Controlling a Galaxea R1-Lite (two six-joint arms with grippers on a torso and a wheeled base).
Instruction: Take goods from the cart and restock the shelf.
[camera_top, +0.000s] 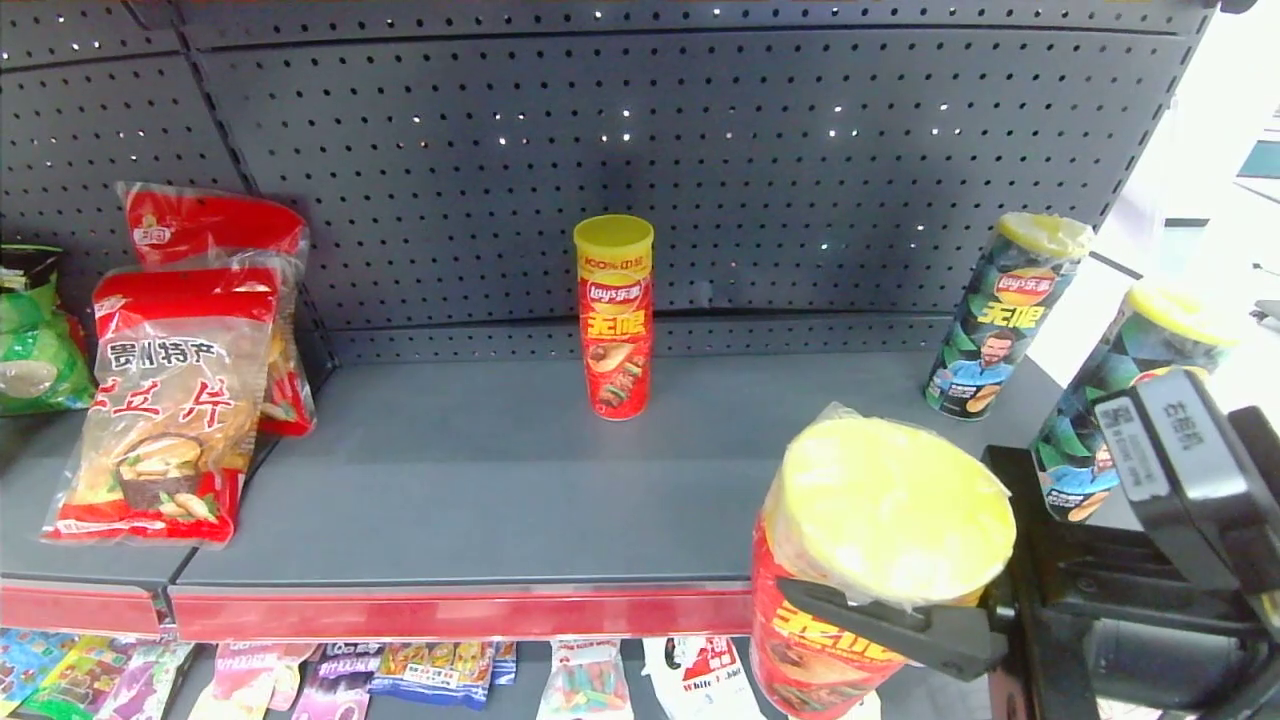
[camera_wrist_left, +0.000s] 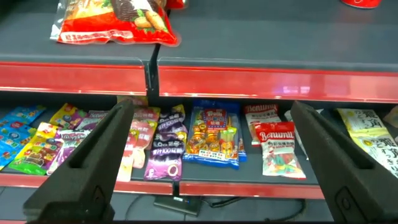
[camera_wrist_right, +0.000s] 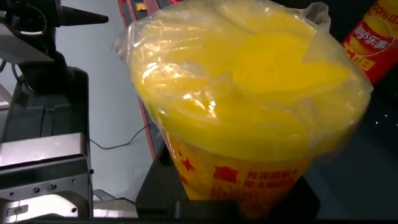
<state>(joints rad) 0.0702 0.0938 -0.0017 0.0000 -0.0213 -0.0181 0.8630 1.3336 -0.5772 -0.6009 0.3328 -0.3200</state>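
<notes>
Chip can (camera_top: 860, 540), red with a yellow lid, is clamped in the right pincer (camera_top: 890, 610) at the front edge of the shelf (camera_top: 480, 500). Lower down, the left pincer (camera_wrist_left: 211, 112) hangs wide apart, facing the candy bags (camera_wrist_left: 211, 134).

Plastic-wrapped, yellow-lidded chip can (camera_wrist_right: 249, 106)

A: Tallied everything?
B: Counted two red cans (camera_top: 613, 317) (camera_top: 880, 560), two dark cans (camera_top: 985, 315) (camera_top: 1130, 400).
A: Spotted anything else?
B: Noted two red bags (camera_top: 165, 400) (camera_top: 215, 235), one green bag (camera_top: 30, 335); lost count of the small packets (camera_wrist_left: 211, 134) below.
</notes>
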